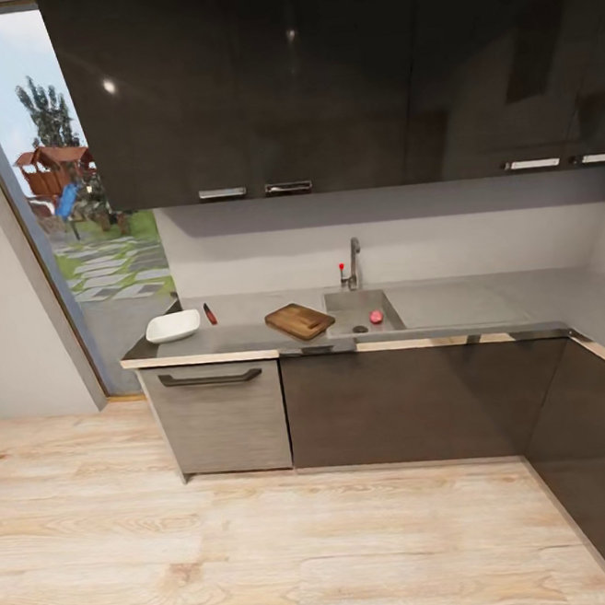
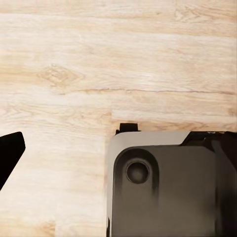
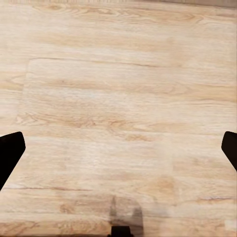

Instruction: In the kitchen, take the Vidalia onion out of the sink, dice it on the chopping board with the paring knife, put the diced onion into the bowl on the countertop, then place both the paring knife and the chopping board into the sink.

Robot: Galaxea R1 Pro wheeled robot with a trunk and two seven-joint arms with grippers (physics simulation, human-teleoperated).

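Right wrist view: the right end effector [image 3: 118, 148] hangs wide open and empty over the wooden floor [image 3: 118, 89]; the left end effector's opening I cannot tell. Ahead, the onion [image 1: 376, 317] sits in the sink [image 1: 344, 304]; chopping board [image 1: 299, 320], paring knife [image 1: 209, 313] and bowl [image 1: 173, 327] wait on the desk [image 1: 469, 303].

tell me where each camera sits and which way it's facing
Head view: on the robot's head, facing the kitchen from a distance, down over the matte grey countertop with the white squarish bowl, the brown wooden chopping board and the grey recessed sink.
Left wrist view: near the left gripper, pointing down at the light wooden plank floor; one dark finger and the robot's grey base show.
Right wrist view: near the right gripper, pointing down; both dark fingers spread at the edges.
Shared: both wrist views see the floor.
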